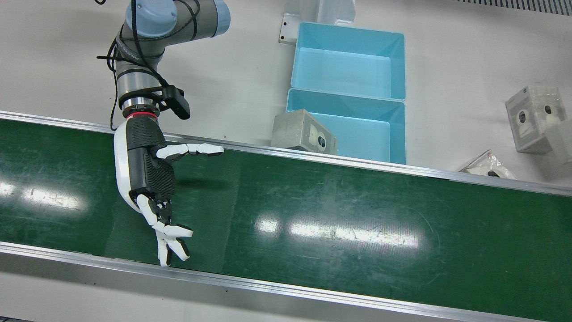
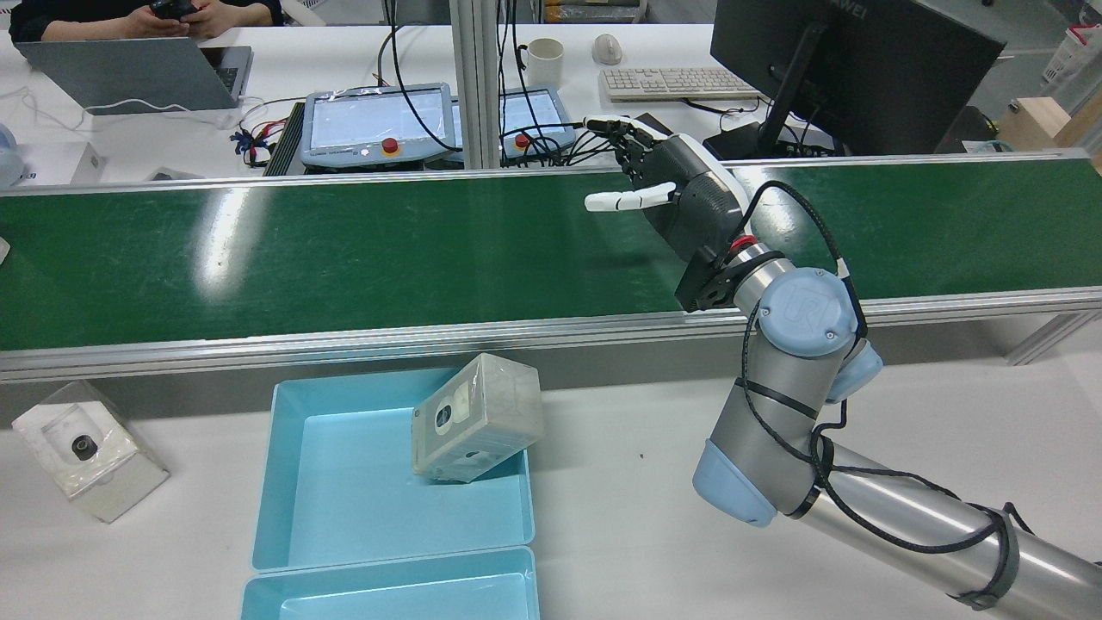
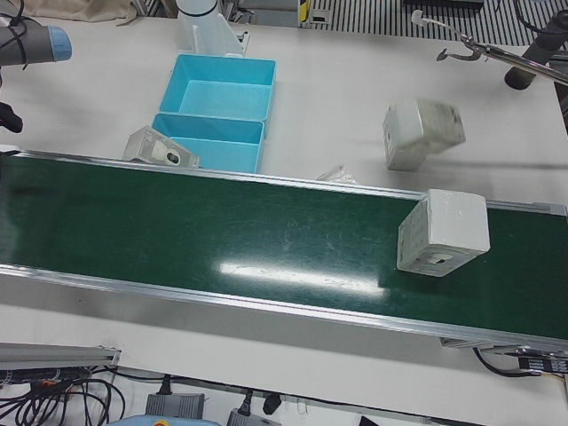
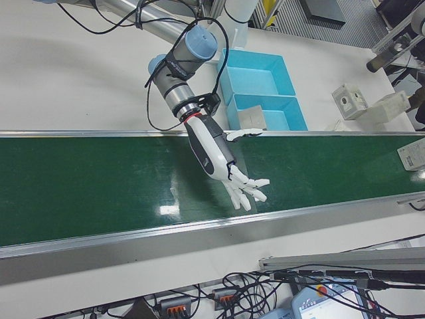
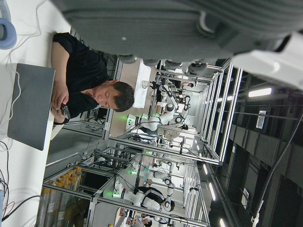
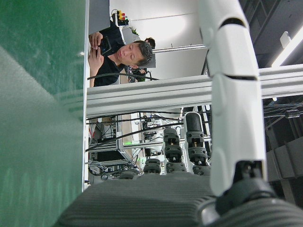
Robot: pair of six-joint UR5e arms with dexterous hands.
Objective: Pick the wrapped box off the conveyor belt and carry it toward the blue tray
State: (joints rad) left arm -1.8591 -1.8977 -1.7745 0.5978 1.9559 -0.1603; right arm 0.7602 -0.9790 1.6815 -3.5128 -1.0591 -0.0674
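A wrapped whitish box (image 3: 442, 232) stands on the green conveyor belt (image 3: 222, 231) near its end, far from either hand; its edge also shows in the right-front view (image 4: 415, 154). My right hand (image 1: 149, 179) hovers over the belt (image 1: 313, 214) with fingers spread, open and holding nothing; it also shows from behind (image 2: 680, 202) and from the right-front (image 4: 216, 149). Two blue trays (image 1: 397, 129) sit side by side beyond the belt. Another wrapped box (image 1: 304, 132) leans on the nearer tray's rim (image 2: 284, 482). Only part of my left hand's palm (image 5: 165, 23) shows.
More wrapped boxes lie on the white table (image 1: 534, 118) (image 2: 82, 448) (image 3: 422, 131), with a small plastic bag (image 1: 487, 165) beside the belt's rail. A person (image 2: 129, 17), a laptop, pendants and a monitor (image 2: 852, 69) are beyond the belt.
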